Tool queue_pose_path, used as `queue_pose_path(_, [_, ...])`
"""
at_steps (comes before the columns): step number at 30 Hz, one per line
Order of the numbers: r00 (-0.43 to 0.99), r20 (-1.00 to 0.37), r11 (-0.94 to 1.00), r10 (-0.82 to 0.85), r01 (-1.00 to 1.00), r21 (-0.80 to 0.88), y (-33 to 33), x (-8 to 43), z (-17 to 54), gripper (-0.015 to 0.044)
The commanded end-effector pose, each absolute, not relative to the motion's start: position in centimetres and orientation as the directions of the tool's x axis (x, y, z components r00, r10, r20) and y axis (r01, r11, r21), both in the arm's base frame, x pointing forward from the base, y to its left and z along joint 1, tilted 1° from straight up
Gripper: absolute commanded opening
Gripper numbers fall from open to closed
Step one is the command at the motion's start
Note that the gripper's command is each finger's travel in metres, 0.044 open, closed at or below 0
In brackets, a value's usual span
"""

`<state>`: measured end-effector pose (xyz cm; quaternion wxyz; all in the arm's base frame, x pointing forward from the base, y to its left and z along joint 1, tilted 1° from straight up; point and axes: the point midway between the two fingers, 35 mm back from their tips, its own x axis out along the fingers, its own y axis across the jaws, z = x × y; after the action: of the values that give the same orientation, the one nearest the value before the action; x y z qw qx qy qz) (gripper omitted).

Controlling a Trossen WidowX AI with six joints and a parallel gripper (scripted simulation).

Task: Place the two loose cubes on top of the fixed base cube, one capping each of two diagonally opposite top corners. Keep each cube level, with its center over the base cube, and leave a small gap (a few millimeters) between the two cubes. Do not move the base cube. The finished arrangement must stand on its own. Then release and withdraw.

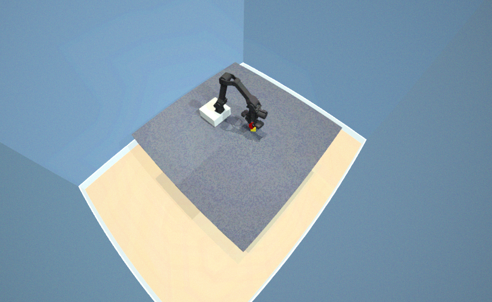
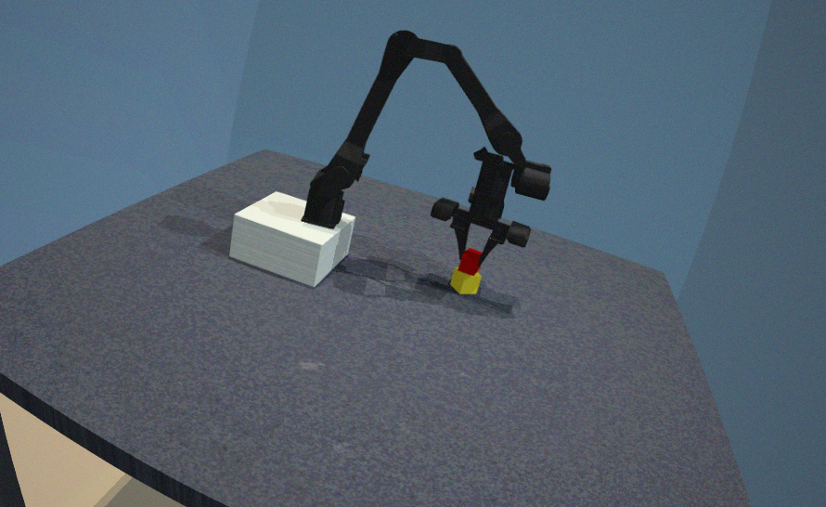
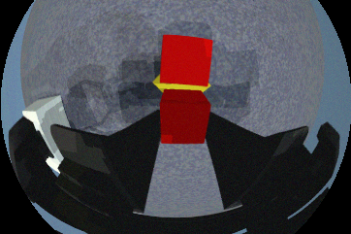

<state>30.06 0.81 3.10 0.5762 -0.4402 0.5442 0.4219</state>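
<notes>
Near edge of the table (image 2: pixel 214 390): nothing of the task there. Yellow base cube (image 2: pixel 465 283) stood well in from that edge, toward the right-hand side, roughly halfway back.

End effector (image 2: pixel 474 252) hung straight above it, pointing down, jaws part-closed and clamped on the held red cube (image 3: pixel 183 117). In the wrist view, only a thin yellow sliver separated this cube from the second red cube (image 3: pixel 187 58), which looked seated on the base's farther corner. I could not tell whether the held cube was touching the base.

Judgement: placement of the last cube in progress. To do it well:
- descend slowly and vertically
- keep the cube level
- keep a narrow gap from its neighbour
- open only once it is seated, then lift straight up

White arm mount (image 2: pixel 284 242) sat beyond, toward the far left corner.
</notes>
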Motion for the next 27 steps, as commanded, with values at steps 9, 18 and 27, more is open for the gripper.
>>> queue_pose_path(9, [0.049, -0.999, 0.261, 0.007, -0.964, -0.046, 0.83, 30.02, 2.49, 0.0105])
queue_pose_path(18, [0.049, -0.999, 0.261, 0.007, -0.964, -0.046, 0.83, 30.03, 2.38, 0.0105])
queue_pose_path(27, [0.049, -0.999, 0.261, 0.007, -0.964, -0.046, 0.83, 30.03, 2.38, 0.0205])
